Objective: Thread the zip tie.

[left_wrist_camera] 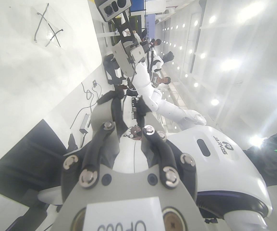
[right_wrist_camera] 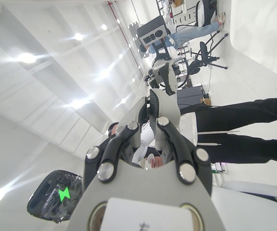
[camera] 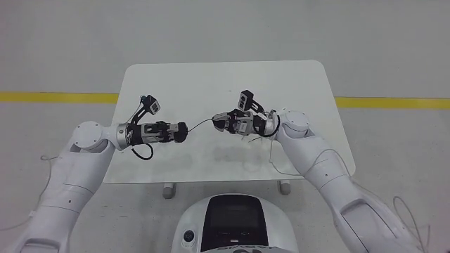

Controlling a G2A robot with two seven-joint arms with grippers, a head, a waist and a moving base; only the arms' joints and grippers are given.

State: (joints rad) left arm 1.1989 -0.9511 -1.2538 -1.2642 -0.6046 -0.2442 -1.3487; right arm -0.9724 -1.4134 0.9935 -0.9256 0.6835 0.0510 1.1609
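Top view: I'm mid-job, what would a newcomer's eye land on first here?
The thin dark zip tie strung between the left gripper and right gripper, which face each other above the white table. Next, the clear plastic bag of black ties lying flat on that table, seen from the left wrist view.

Glossy white shells run down the left arm (camera: 74, 165) and the right arm (camera: 320, 165), rounded at every joint. On the left pincer (left_wrist_camera: 126, 100) there's a grey plate (left_wrist_camera: 128, 183) at its base, black link bars (left_wrist_camera: 97, 143) pinned with round silver screws (left_wrist_camera: 70, 162), and dark fabric over the fingertips (left_wrist_camera: 116, 108). The right pincer (right_wrist_camera: 154, 102) has the same plate and links, plus a ribbed pad (right_wrist_camera: 153, 111). Behind each pincer sits a dark boxy camera (camera: 150, 103) on a black bracket, with thin black cables (camera: 144, 154) looped below.
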